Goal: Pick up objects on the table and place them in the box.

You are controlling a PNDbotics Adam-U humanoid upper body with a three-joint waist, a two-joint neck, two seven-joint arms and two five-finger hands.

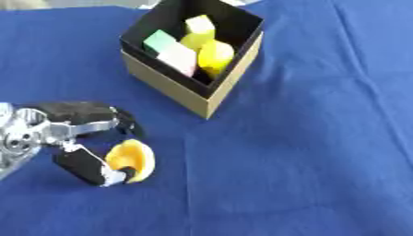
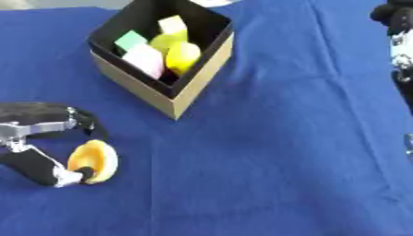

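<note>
At the lower left, my left hand (image 1: 50,129) has its two jaws open at a rounded orange-yellow object (image 1: 133,159) that sits low over the blue cloth. A black-lined cardboard box (image 1: 165,87) stands up and to the right of it, at the top centre. The box holds a green block (image 1: 159,40), a pink block (image 1: 179,57), a pale yellow block (image 1: 199,25) and a round yellow object (image 1: 216,54). Only part of my right hand (image 2: 393,18) shows, at the top right edge of the right eye view, well away from the box.
A blue cloth (image 1: 306,152) covers the whole table, with a crease running down from the box's near corner. Something pale shows at the far edge behind the box.
</note>
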